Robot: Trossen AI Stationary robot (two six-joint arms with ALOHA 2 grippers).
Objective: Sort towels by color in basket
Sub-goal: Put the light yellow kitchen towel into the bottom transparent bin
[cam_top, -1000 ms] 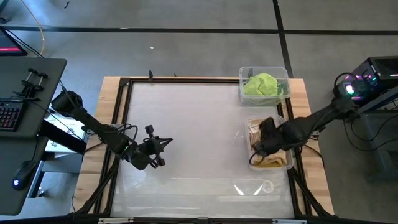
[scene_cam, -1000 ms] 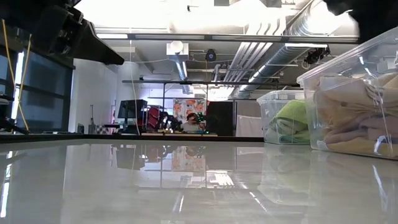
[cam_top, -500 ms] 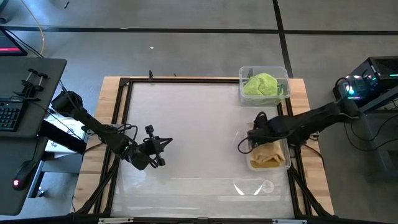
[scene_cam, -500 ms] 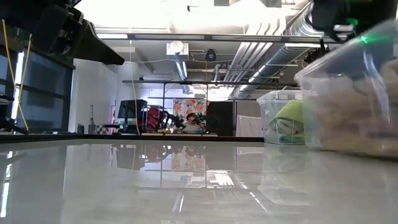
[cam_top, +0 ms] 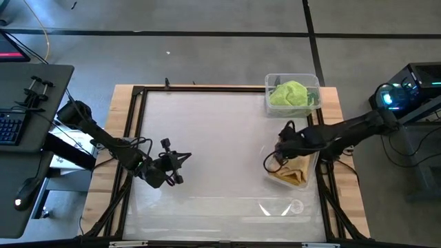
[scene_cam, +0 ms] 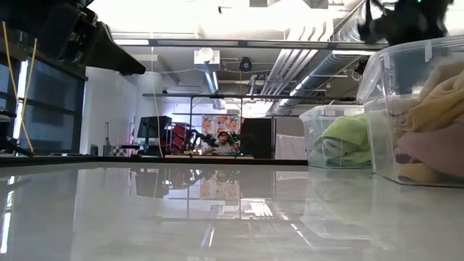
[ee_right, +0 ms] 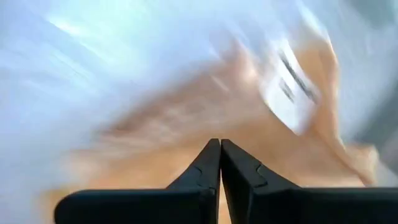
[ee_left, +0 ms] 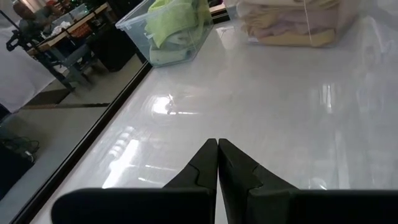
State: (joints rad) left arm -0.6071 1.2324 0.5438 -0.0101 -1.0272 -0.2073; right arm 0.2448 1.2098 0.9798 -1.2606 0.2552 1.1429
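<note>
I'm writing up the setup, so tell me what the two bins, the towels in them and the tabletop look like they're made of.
Both bins, far bin and near bin, look like clear glossy plastic: the contents show through. The green towels and tan and pink towels look like soft matte cloth, rumpled. The tabletop looks smooth and glossy white, mirroring the room; its material is unclear.

The setting is a robotics lab or workshop. Indicators: exposed ceiling ducts (scene_cam: 319, 51) and pipes, a bare concrete floor (cam_top: 207, 55) marked with dark lines, a side workstation with a keyboard (cam_top: 8, 127) and mouse (cam_top: 26, 187), and a wood-edged desk (cam_top: 120, 110) inside a black frame.
</note>
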